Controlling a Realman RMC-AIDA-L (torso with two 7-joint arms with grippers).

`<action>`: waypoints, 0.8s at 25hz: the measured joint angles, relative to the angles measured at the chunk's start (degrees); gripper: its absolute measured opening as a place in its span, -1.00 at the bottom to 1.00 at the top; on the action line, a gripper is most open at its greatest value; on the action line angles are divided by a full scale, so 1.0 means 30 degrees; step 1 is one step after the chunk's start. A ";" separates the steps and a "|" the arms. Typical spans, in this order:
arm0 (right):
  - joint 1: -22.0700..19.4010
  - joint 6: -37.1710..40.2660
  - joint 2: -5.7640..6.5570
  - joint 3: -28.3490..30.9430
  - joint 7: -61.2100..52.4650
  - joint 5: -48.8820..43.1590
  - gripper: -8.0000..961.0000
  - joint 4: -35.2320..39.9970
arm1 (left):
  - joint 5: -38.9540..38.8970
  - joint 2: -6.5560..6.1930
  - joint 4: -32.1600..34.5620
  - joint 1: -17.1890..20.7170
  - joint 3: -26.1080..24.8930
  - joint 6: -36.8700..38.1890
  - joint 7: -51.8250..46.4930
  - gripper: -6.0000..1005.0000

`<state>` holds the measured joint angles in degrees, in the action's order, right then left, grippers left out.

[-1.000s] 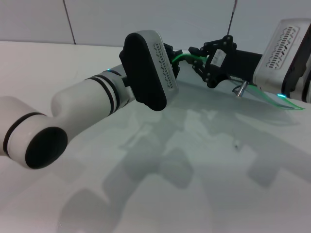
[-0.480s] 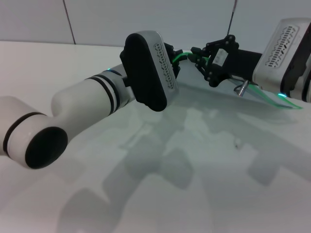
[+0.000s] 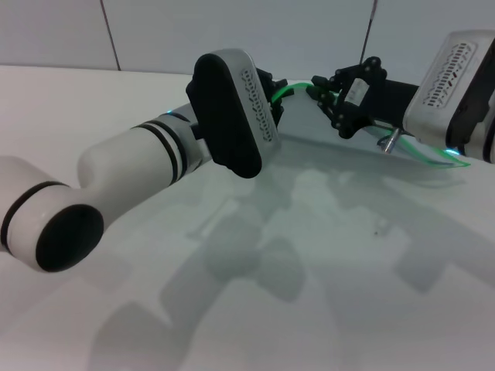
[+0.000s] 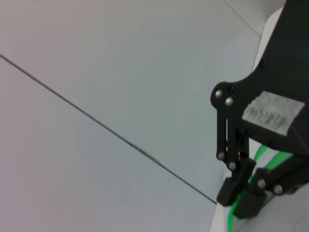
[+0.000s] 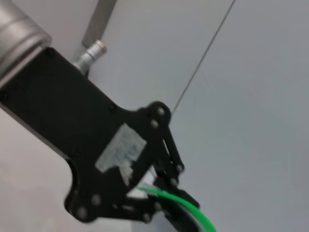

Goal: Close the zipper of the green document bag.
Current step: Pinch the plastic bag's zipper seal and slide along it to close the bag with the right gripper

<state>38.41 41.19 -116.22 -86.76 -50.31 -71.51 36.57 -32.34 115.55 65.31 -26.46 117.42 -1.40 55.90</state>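
Both grippers hold the bag (image 3: 363, 166) above the table (image 3: 93, 100); our right gripper (image 3: 321, 91) pinches the zipper (image 3: 285, 90), our left gripper pinches it too: pull level, steadily.

A bare test room or lab: a plain white tabletop (image 3: 93, 100) before a blank grey panelled wall (image 3: 232, 31) with thin dark seams.

A white table (image 3: 325, 309) spreads below a pale wall (image 3: 232, 31) crossed by thin dark seams.
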 joint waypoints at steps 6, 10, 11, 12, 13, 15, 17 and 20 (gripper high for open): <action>-0.0030 -0.0425 0.0031 -0.0011 0.0011 -0.0109 -0.81 -0.0225 | 0.0000 -0.0096 0.0000 0.0109 0.0042 -0.0001 -0.0001 -0.89; 0.0063 -0.0601 0.0103 0.0004 0.0037 -0.0117 -0.81 -0.0472 | -0.0001 -0.0082 0.0001 0.0232 0.0058 0.0068 -0.0001 -0.89; 0.0063 -0.0743 0.0108 0.0005 0.0101 -0.0120 -0.81 -0.0529 | -0.0001 -0.0083 0.0017 0.0270 0.0058 0.0090 0.0000 -0.89; 0.0064 -0.0900 0.0112 0.0010 0.0220 -0.0118 -0.81 -0.0606 | -0.0001 -0.0086 0.0055 0.0331 0.0057 0.0101 0.0004 -0.89; 0.0064 -0.1033 0.0112 0.0022 0.0331 -0.0115 -0.81 -0.0696 | -0.0001 -0.0098 0.0100 0.0387 0.0052 0.0103 0.0008 -0.89; 0.0064 -0.1228 0.0110 0.0119 0.0486 -0.0096 -0.81 -0.0863 | 0.0000 -0.0147 0.0319 0.0587 -0.0009 0.0114 0.0021 -0.89; 0.0072 -0.1280 0.0109 0.0366 0.0508 -0.0068 -0.82 -0.0941 | -0.0001 -0.0184 0.0575 0.0794 -0.0065 0.0113 0.0047 -0.89; 0.0064 -0.1309 0.0107 0.0895 0.0511 -0.0078 -0.82 -0.0974 | -0.0001 -0.0210 0.0937 0.1130 -0.0125 0.0100 0.0238 -0.89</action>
<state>38.60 37.26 -115.90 -84.07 -48.78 -71.75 33.65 -32.34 114.92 68.12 -23.07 117.04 -1.10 56.61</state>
